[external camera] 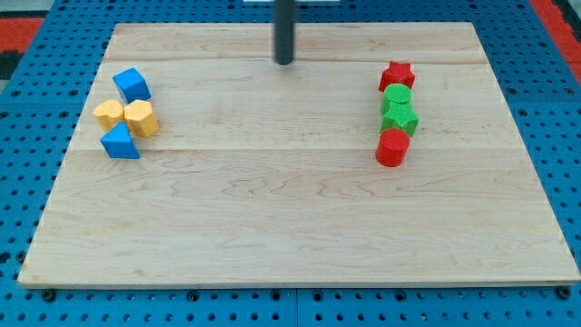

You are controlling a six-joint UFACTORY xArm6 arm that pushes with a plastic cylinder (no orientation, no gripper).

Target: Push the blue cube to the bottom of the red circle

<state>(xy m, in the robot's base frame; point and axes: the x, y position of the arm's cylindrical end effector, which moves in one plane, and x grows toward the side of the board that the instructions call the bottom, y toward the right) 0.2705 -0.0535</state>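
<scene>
The blue cube (132, 84) sits at the view's upper left, at the top of a cluster of blocks. The red circle (392, 147), a short red cylinder, stands at the view's right, at the bottom end of a column of blocks. My tip (285, 62) is near the view's top centre, well apart from both. It is to the right of the blue cube and up and left of the red circle.
A yellow heart-shaped block (109, 113), a yellow hexagon block (141, 118) and a blue triangle block (120, 143) lie just below the blue cube. A red star (397, 75), a green circle (397, 96) and a green star block (399, 118) stack above the red circle. The wooden board (272, 227) ends on all sides in blue pegboard.
</scene>
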